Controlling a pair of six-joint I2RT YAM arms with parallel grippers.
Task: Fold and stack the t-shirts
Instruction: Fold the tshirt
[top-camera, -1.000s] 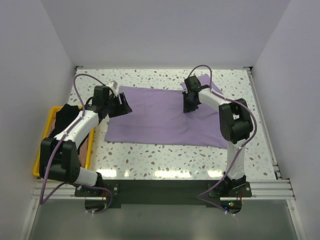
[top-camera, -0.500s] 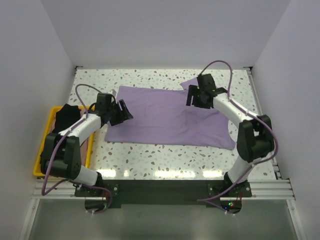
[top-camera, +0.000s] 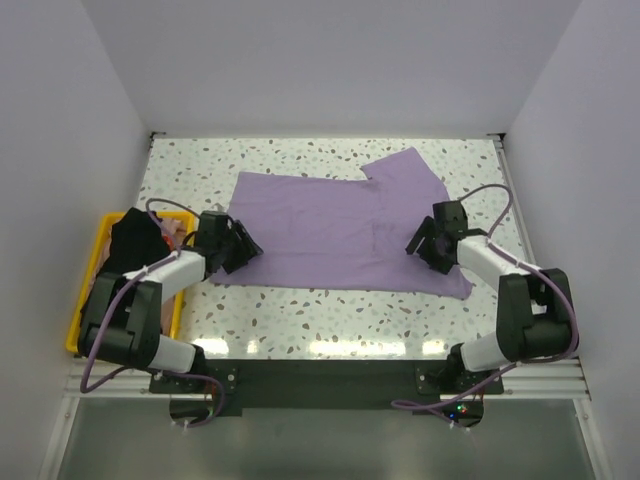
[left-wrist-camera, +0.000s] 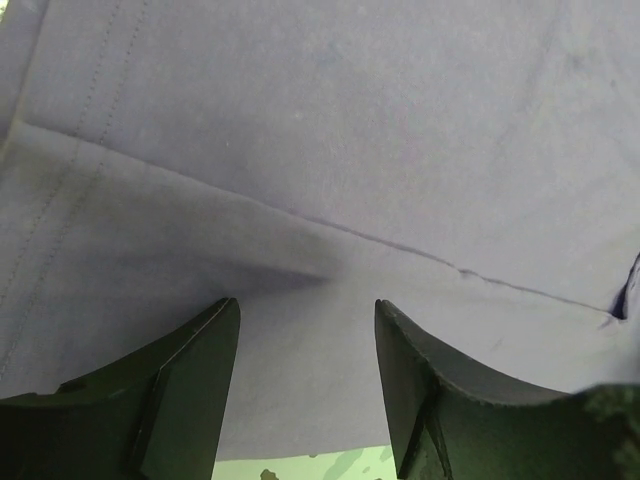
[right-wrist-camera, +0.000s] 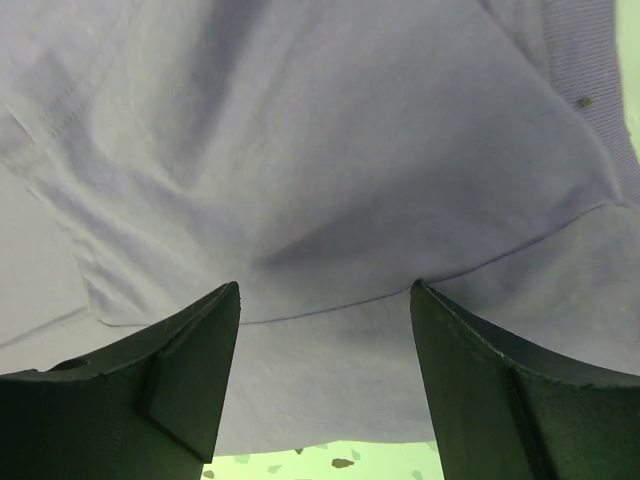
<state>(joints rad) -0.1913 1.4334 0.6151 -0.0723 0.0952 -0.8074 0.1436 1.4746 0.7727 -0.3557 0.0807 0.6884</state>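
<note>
A pale lavender t-shirt (top-camera: 330, 225) lies spread flat on the speckled table, one sleeve (top-camera: 408, 172) pointing to the far right. My left gripper (top-camera: 243, 246) hangs open over the shirt's near-left hem. In the left wrist view its fingers (left-wrist-camera: 190, 385) straddle flat fabric (left-wrist-camera: 320, 150) with a seam across it, holding nothing. My right gripper (top-camera: 419, 243) stands open over the shirt's near-right part. The right wrist view shows lavender cloth (right-wrist-camera: 320, 150) and a hem line between the spread fingertips (right-wrist-camera: 175, 375). A black t-shirt (top-camera: 130, 235) lies bunched in the crate.
A yellow plastic crate (top-camera: 84, 310) sits on the table's left edge beside the left arm. White walls close in the back and both sides. A metal rail (top-camera: 530, 240) runs along the table's right edge. Bare speckled tabletop (top-camera: 330, 310) shows in front of the shirt.
My right gripper opened, let go of the shirt and pulled back from the far middle to the near right. The left gripper drew back toward the near-left hem.
</note>
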